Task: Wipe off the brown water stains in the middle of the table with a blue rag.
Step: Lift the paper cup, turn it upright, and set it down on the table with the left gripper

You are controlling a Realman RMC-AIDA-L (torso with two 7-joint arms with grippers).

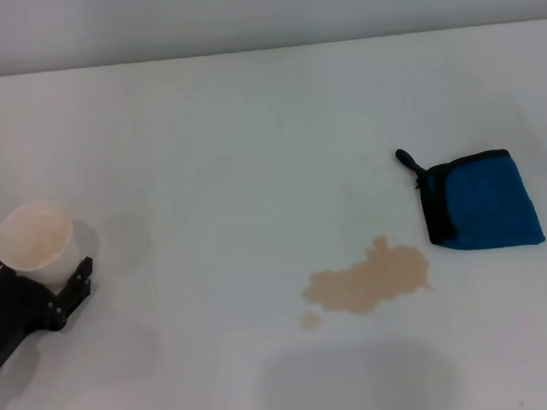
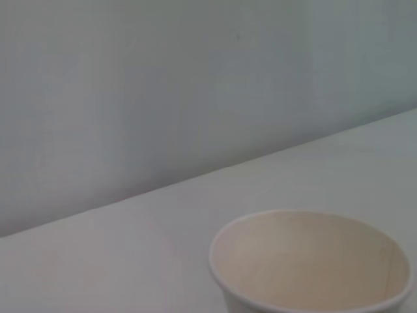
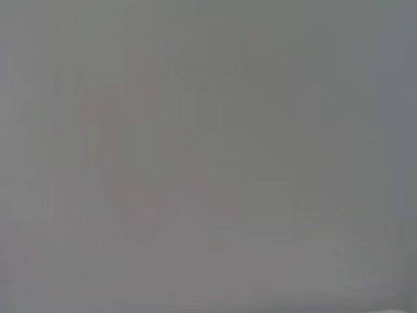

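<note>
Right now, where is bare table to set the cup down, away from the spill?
Bare table lies between the paper cup, at the left gripper, and the brown water stains. It gets crowded only where the stains nearly meet the blue rag.

Left gripper: matte black, blocky angular housing, flat squared finger tips, no visible markings or cables.

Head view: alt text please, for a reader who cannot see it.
A tan puddle, the brown water stains, sits unwiped on the white table, with the folded blue rag lying just beyond its right end. At far left, the left gripper holds a white paper cup.
</note>
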